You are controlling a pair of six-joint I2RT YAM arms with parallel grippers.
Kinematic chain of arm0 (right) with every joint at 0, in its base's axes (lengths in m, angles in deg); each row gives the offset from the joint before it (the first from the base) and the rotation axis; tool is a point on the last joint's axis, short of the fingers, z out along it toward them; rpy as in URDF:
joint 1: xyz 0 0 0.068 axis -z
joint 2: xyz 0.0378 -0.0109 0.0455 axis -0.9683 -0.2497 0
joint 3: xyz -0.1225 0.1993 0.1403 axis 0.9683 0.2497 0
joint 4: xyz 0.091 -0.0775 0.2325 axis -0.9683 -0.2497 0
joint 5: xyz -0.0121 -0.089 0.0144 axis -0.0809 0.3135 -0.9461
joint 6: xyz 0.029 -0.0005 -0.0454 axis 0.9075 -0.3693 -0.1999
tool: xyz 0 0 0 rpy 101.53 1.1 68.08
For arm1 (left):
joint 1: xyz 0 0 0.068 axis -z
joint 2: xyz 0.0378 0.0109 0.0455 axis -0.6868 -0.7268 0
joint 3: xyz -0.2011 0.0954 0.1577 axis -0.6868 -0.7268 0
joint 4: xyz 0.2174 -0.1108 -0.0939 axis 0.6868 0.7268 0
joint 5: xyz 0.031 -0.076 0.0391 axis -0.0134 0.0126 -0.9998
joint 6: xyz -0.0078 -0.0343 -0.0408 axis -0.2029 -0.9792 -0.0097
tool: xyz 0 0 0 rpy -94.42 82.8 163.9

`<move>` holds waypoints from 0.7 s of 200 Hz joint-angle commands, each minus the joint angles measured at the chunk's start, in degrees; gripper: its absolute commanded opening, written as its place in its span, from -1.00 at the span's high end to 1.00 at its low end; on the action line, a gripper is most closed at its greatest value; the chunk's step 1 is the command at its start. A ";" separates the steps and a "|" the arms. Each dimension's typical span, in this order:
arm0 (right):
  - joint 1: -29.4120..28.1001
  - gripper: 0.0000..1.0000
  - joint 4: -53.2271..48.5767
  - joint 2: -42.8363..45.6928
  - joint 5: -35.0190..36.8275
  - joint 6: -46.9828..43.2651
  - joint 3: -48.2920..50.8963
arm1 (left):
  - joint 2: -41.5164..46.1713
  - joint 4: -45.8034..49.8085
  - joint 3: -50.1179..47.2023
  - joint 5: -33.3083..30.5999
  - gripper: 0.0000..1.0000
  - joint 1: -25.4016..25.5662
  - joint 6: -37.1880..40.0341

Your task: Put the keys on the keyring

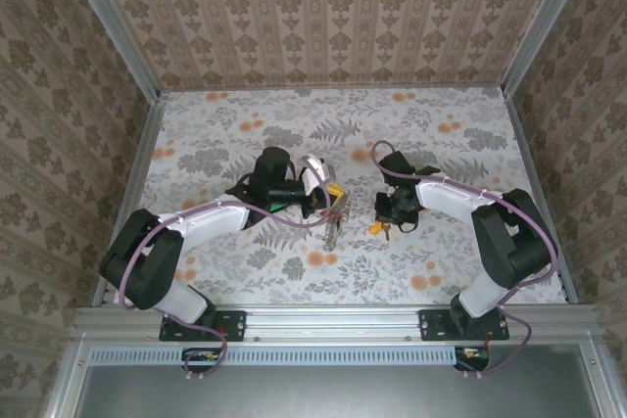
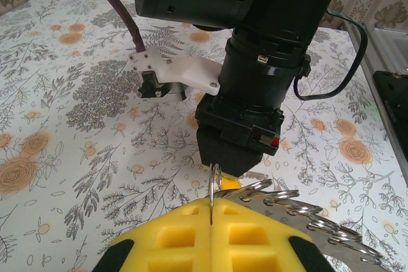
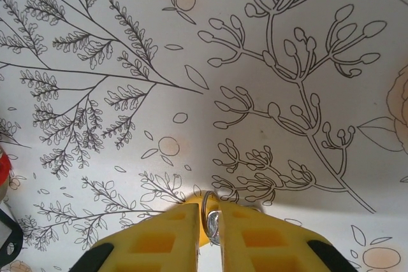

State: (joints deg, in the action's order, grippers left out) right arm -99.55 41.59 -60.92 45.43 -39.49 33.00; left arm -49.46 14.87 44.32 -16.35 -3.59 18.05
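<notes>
Yellow pads (image 2: 255, 240) of the left gripper (image 2: 211, 207) clamp the keyring (image 2: 215, 176), lower centre; its chained loops (image 2: 306, 213) show lower right. Right wrist view reveals the right gripper (image 3: 210, 213) closing on one yellow key (image 3: 213, 225).

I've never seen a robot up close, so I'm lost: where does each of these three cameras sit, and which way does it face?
Top external: fixed above, behind the bases, looking down on the floral-patterned table; both arms, left gripper, right gripper.
Left wrist: on the left arm, facing across the table; its yellow fingers pinch the thin metal keyring, right arm's black wrist ahead.
Right wrist: facing down; its yellow fingers close on a small yellow-headed key.
Shared: top and left wrist both show the keyring.
</notes>
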 commanded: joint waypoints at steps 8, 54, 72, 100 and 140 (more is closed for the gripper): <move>-0.53 0.68 -3.12 -0.80 1.51 -0.93 -1.31 | 0.02 -0.44 0.86 0.83 1.00 0.46 0.97; -0.69 0.70 -2.75 -0.66 1.86 -0.66 -1.34 | 0.46 -0.24 0.67 0.70 1.00 0.44 1.47; -0.69 0.70 -2.57 -0.84 1.95 -0.75 -1.36 | 0.55 -0.23 0.61 0.75 1.00 0.46 1.33; -0.69 0.71 -1.98 -1.18 1.87 -0.84 -1.32 | 0.74 -0.33 0.33 0.58 1.00 0.44 1.24; -0.89 0.79 -2.20 -1.01 2.89 -0.85 -1.50 | 0.72 -0.42 0.24 0.61 1.00 0.45 1.21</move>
State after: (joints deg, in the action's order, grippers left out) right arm -99.83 40.46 -61.93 46.08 -39.58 32.85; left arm -49.46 14.87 44.32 -16.37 -3.59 18.07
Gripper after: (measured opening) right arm 0.116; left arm 0.043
